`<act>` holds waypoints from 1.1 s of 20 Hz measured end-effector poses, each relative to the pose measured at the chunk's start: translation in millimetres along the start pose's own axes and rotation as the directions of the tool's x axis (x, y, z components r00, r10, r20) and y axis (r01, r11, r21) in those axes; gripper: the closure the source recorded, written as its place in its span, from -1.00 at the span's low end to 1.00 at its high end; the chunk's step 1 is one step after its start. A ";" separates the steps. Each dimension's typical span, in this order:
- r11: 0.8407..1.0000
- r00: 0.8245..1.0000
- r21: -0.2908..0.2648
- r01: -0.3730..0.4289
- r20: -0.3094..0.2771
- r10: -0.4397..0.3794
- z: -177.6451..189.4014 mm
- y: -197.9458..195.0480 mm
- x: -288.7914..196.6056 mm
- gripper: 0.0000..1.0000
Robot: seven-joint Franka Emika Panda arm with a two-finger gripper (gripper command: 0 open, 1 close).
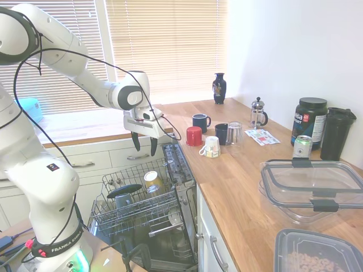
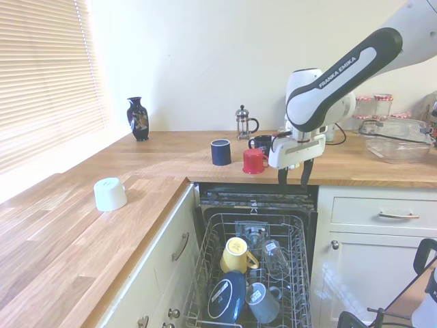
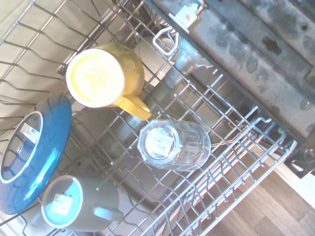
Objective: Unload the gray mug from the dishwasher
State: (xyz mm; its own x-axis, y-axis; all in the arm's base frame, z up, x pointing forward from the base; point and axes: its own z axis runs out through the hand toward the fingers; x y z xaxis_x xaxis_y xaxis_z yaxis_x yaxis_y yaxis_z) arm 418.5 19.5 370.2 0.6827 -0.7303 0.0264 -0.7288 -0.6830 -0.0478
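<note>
We see the hand (image 2: 295,179) hanging open and empty above the back of the built-in dishwasher with its pulled-out silver-gray wire rack (image 2: 295,240), its two dark fingers pointing down and apart. The plain dark gray cylindrical mug (image 2: 263,301) lies bottom-up toward the front of that rack, beside the dark blue bowl (image 2: 227,296), so we judge that the approach is the step in hand. To do it well, we would move forward over the rack, past the yellow mug (image 2: 235,255) and the clear glass tumbler (image 2: 275,256), then descend straight, with one finger on each side of the gray wall, clear of the handle and the wires, and lift vertically before swinging to the wooden counter (image 2: 171,164). In the rack we count four items: one gray mug, one yellow mug, one glass, one blue bowl. On the counter near the dishwasher we count one navy mug (image 2: 220,152), one red mug (image 2: 253,160) and one black mug (image 1: 222,133).
</note>
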 end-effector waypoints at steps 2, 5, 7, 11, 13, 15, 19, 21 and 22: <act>1.000 1.000 -0.001 -0.002 -0.001 0.002 0.2 0.0 -0.1 -1.00; 1.000 1.000 -0.017 0.013 -0.001 -0.013 7.6 -1.9 -9.9 -1.00; 0.999 0.999 -0.033 0.042 -0.011 -0.042 17.5 -6.9 -25.6 -1.00; 0.987 0.989 -0.089 0.133 -0.057 -0.138 53.1 -22.4 -61.8 -1.00; 0.972 0.977 -0.131 0.195 -0.059 -0.204 83.4 -34.5 -80.7 -1.00; 0.952 0.963 -0.172 0.252 -0.052 -0.265 119.6 -47.3 -99.2 -1.00; 0.903 0.930 -0.245 0.352 -0.023 -0.368 179.1 -77.3 -117.9 -1.00; 0.878 0.908 -0.261 0.401 -0.014 -0.419 203.6 -90.0 -119.5 -1.00; 0.864 0.895 -0.268 0.426 -0.012 -0.445 215.2 -94.3 -119.7 -1.00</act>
State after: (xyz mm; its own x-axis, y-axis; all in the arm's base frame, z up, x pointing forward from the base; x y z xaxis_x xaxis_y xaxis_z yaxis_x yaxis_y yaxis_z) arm 416.9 174.2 156.7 0.9349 -0.3501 0.0572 -0.3534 -0.9049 0.2371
